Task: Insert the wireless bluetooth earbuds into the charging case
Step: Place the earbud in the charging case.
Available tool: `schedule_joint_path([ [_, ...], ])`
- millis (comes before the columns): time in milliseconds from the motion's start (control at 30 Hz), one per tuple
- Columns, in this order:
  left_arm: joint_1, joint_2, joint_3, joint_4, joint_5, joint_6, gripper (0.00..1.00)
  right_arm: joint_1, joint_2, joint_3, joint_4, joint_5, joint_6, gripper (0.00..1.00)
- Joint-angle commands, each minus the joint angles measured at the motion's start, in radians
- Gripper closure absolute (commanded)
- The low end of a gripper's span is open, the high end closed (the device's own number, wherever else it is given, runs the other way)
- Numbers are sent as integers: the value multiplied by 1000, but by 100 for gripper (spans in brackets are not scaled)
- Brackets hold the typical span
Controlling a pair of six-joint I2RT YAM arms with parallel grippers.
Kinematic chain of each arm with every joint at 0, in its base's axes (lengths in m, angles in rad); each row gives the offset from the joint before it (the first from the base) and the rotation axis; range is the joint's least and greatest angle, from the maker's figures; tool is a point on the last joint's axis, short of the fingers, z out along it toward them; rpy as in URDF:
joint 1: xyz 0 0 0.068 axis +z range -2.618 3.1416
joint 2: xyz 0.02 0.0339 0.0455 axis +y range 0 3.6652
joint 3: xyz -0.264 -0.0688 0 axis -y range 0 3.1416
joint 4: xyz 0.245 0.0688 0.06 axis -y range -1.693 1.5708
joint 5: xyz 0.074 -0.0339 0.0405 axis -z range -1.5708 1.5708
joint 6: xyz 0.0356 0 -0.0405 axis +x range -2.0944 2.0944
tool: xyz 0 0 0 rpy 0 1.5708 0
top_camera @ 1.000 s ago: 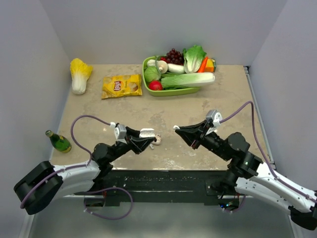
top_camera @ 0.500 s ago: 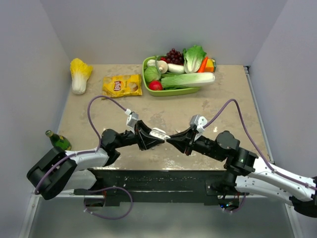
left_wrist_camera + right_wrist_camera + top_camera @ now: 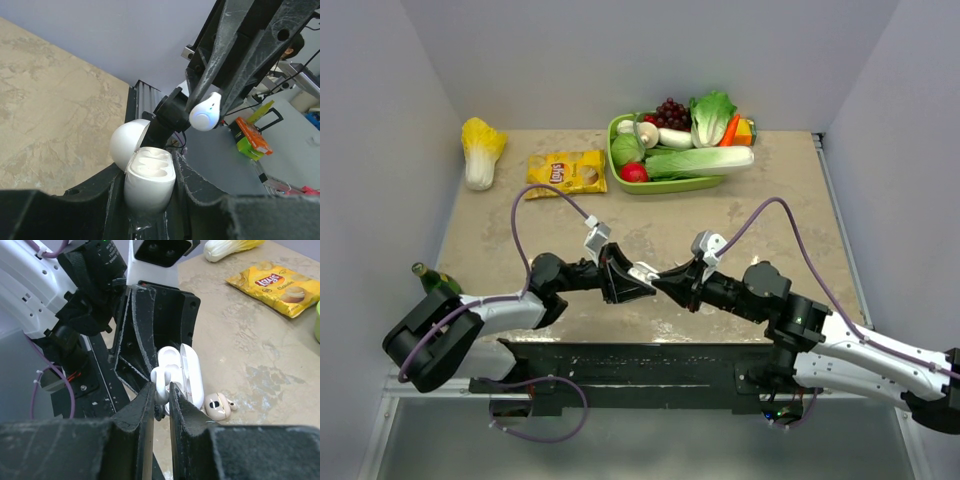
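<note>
We note the gap narrower than before: right gripper (image 3: pixel 161 390) pinches a bud (image 3: pixel 205 114) just above the open case (image 3: pixel 150 187), clamped in left gripper (image 3: pixel 149 181).

Top view high, looking down; 2 wrist views close, opposed, sharing charging case (image 3: pixel 149 182).

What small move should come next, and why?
Probably ease the right tool forward to seat its small white plastic earbud in the open white oval plastic charging case. The bud hangs just off the case's empty inside, and the left tool grips the case.
</note>
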State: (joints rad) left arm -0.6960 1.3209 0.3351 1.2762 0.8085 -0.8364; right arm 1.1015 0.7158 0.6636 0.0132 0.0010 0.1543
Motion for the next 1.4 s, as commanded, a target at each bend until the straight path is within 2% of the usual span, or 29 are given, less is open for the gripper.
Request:
schedule_joint_path([
  [0, 4, -38, 45, 620, 43, -32, 100, 4, 1, 39, 13, 42, -9, 100],
  [300, 3, -140, 8, 620, 4, 124, 100, 6, 10, 71, 19, 34, -13, 100],
  [867, 3, -126, 117, 620, 9, 141, 100, 18, 65, 139, -9, 33, -47, 100],
  [1367, 3, -126, 96, 575, -31, 180, 100, 21, -19, 94, 54, 7, -29, 100],
])
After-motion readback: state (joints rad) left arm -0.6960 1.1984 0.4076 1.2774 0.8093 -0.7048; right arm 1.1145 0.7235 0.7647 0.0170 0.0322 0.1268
